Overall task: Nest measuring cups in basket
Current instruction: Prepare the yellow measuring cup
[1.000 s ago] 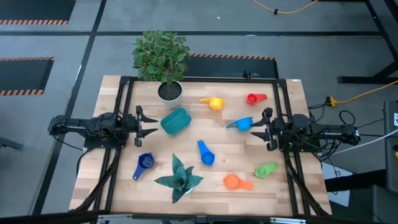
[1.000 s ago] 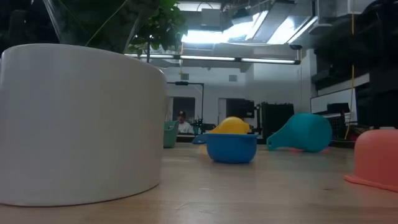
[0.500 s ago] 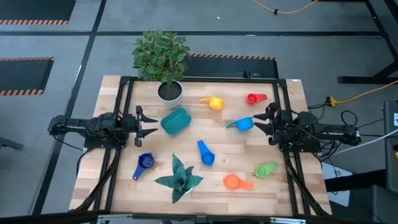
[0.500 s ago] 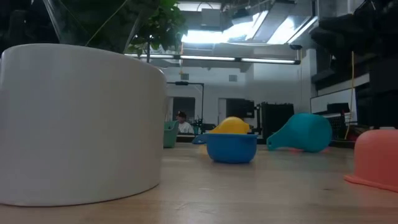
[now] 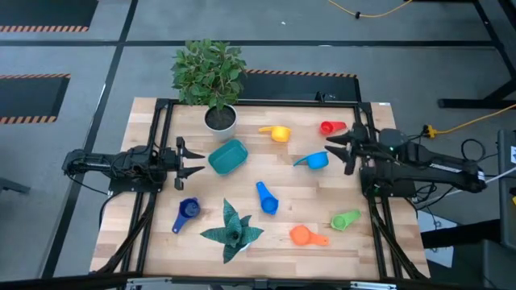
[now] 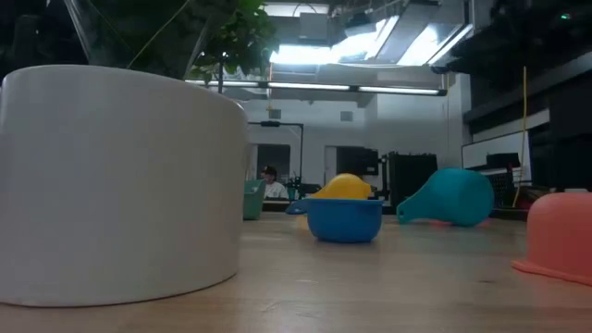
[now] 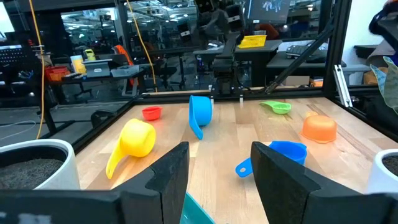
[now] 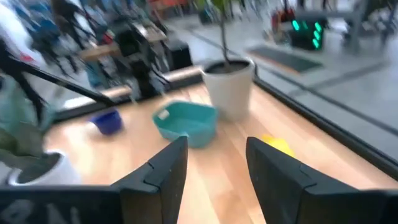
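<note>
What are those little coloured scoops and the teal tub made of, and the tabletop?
The yellow measuring cup and orange measuring cup look like moulded plastic: solid colour, smooth with a soft sheen. The teal basket looks like plastic too, though that is less sure. The table looks like pale wood planks with visible seams.

In the low view the white plant pot (image 6: 116, 185) blocks the table's left side, its edge cropped.

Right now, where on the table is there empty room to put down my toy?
Bare wood lies along the near edge left of the spiky plant, below the dark blue cup. Another patch sits between the yellow cup and the teal basket. It is crowded around the blue cup, orange cup and green cup.
</note>
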Controlling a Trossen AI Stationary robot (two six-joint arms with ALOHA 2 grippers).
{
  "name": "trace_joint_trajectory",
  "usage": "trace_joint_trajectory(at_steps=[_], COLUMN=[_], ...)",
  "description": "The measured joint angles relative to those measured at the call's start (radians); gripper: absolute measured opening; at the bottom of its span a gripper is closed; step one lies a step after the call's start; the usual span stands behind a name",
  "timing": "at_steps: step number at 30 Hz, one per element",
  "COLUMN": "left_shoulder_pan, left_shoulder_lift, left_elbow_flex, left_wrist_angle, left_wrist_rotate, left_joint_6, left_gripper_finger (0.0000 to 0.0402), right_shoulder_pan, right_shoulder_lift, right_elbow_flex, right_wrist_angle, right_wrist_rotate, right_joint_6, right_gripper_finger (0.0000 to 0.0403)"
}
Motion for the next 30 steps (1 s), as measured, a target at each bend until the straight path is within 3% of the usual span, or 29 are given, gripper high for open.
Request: trace_joint_trajectory(at_steps=[17, 27, 30], left_shoulder_pan=[0.0, 0.0, 0.0], left_shoulder_lift=[0.0, 0.0, 0.0], left_elbow_flex=[0.0, 0.0, 0.0], left_wrist_angle=[0.0, 0.0, 0.0], left_wrist_rotate=[0.0, 0.0, 0.0], left_joint_6=[0.0, 0.0, 0.0], left_gripper_finger=[0.0166, 0.0166, 0.0166], right_shoulder_pan=[-0.252, -0.332, -0.355], right_shoulder_lift=[0.562, 0.765, 0.813], right_elbow_flex=[0.428, 0.592, 0.6], right_wrist_angle=[-0.355, -0.504, -0.532], right_wrist_rotate=[-0.195, -0.196, -0.249], right_joint_6=[-0.158, -0.281, -0.295], right_gripper_finger=[0.0169, 0.0169, 0.0169])
